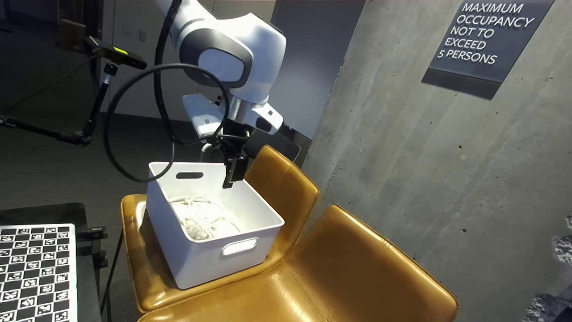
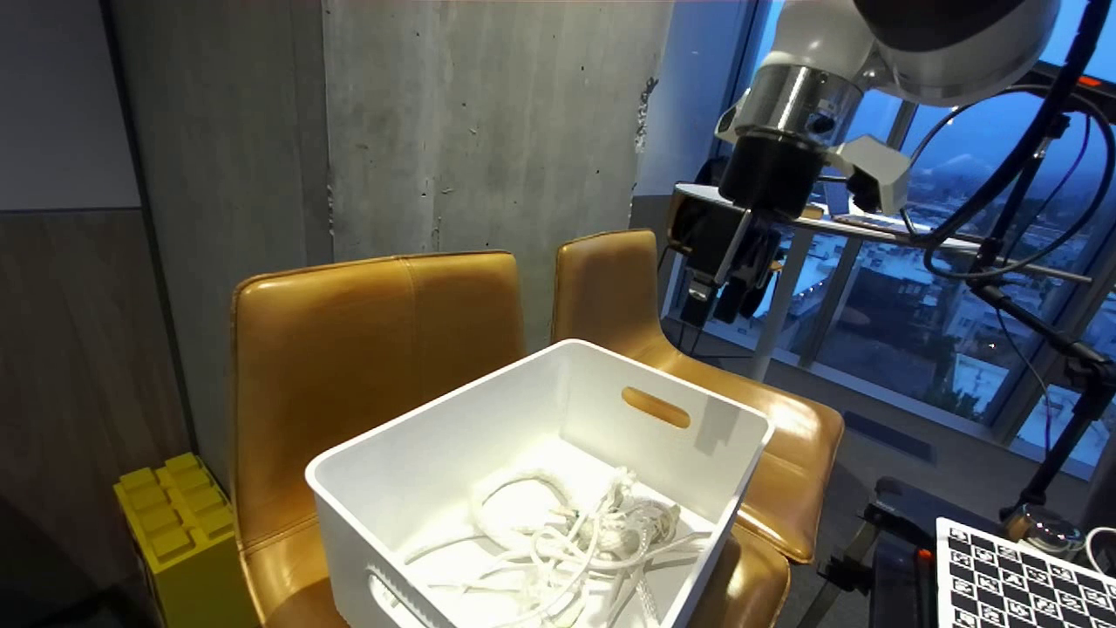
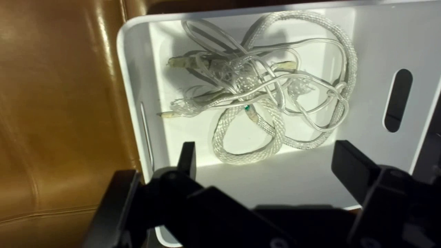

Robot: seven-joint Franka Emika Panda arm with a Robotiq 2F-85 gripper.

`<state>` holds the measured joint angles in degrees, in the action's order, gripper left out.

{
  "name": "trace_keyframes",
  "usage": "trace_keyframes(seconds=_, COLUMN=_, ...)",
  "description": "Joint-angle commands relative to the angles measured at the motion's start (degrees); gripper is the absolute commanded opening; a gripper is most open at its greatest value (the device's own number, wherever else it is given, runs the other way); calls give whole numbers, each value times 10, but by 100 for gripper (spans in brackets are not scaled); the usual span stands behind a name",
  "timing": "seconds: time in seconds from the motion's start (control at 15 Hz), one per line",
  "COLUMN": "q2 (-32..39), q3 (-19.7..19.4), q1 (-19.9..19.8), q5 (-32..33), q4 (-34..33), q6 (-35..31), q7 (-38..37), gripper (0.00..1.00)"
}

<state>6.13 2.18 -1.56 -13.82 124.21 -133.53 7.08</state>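
A white plastic bin [image 1: 214, 264] stands on a tan chair; it also shows in an exterior view [image 2: 375, 541] and in the wrist view [image 3: 289, 186]. Tangled white ropes [image 3: 248, 158], thick and thin with frayed, taped ends, lie on its floor; they show in both exterior views [image 1: 201, 219] [image 2: 602, 541]. My black gripper [image 3: 264, 151] points down over the bin, fingers wide apart with nothing between them. The ropes lie below the fingertips, apart from them. In both exterior views the gripper [image 1: 231, 179] [image 2: 715, 312] is near one end of the bin.
Tan leather chairs [image 1: 366, 264] [image 2: 375, 340] stand side by side against a concrete wall [image 1: 402, 147]. A checkered marker board [image 1: 40, 268] [image 2: 1020, 576] is beside them. A camera arm [image 1: 89, 125] and a hanging black cable [image 1: 111, 134] are near. A yellow block [image 2: 183, 532] stands behind.
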Motion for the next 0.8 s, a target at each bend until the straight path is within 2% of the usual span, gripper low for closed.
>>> trace_keyframes(seconds=0.0, q2=-5, q3=-9, q1=3, q5=9, q4=4, q6=2, q7=0, gripper=100)
trace_keyframes(seconds=0.73, q2=-21, q3=-18, q1=1, q5=14, q4=15, q6=5, q7=1, gripper=100)
